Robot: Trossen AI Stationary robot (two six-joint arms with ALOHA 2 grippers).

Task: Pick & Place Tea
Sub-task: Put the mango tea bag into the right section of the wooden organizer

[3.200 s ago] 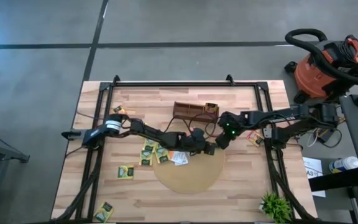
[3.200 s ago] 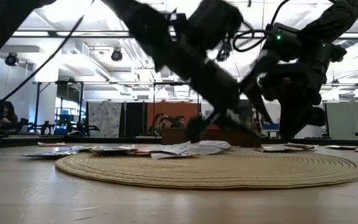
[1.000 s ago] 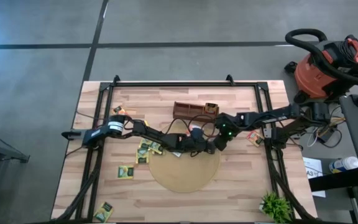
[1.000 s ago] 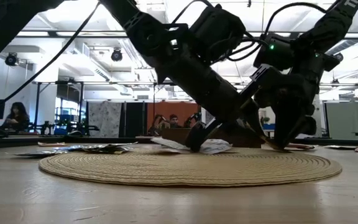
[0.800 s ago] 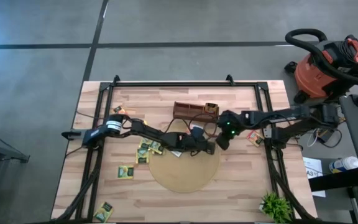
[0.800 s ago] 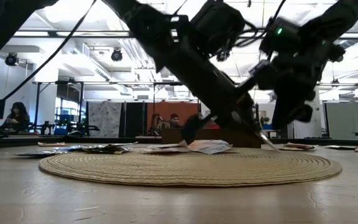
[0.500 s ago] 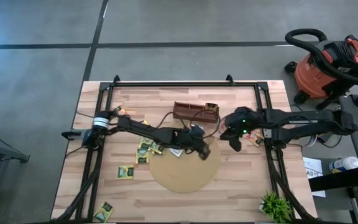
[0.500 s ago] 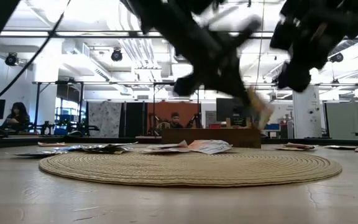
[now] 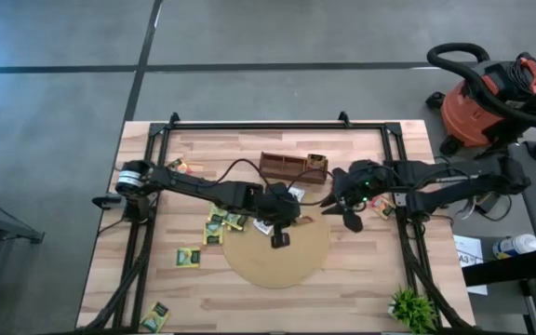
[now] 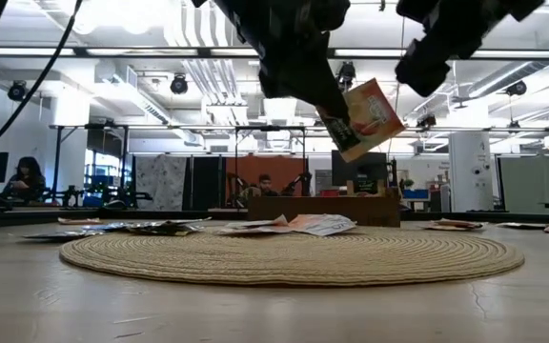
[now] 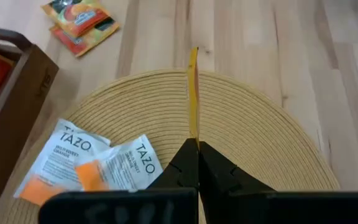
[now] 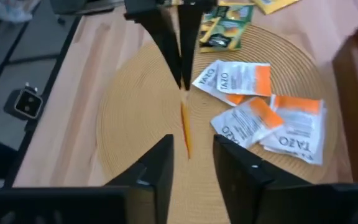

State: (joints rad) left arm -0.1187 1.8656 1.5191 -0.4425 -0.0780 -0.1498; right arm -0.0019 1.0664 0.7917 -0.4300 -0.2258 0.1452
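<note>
1. Behind the wooden counter (image 9: 249,149) the low view shows a big hall with ceiling lamps, and a person sits at the far left edge of that frame.
2. On the counter lies a round woven mat (image 9: 277,261), a little below the centre of the high view.
3. A brown wooden box (image 9: 291,167) stands just above the mat in the high view.
4. The left tool (image 11: 197,146) hangs over the upper part of the mat, and its fingers are pressed together on an orange sachet (image 10: 368,116).
5. In the low view this sachet is in the air, tilted, well above the mat, in the upper middle of the frame.
6. In the left wrist view the held sachet is seen from its edge, as a thin orange line.
7. The right tool (image 12: 190,152) is to the right of the box in the high view, and its fingers are spread with nothing between them.
8. White sachets (image 12: 260,112) with orange corners lie on the mat, near the box.
9. Yellow and green sachets (image 9: 221,223) lie on the counter just left of the mat, and more are in the lower left of the high view.
10. A small green plant (image 9: 409,307) stands in the lower right corner of the counter.
11. A red vacuum cleaner (image 9: 491,93) is on the floor at the upper right.
</note>
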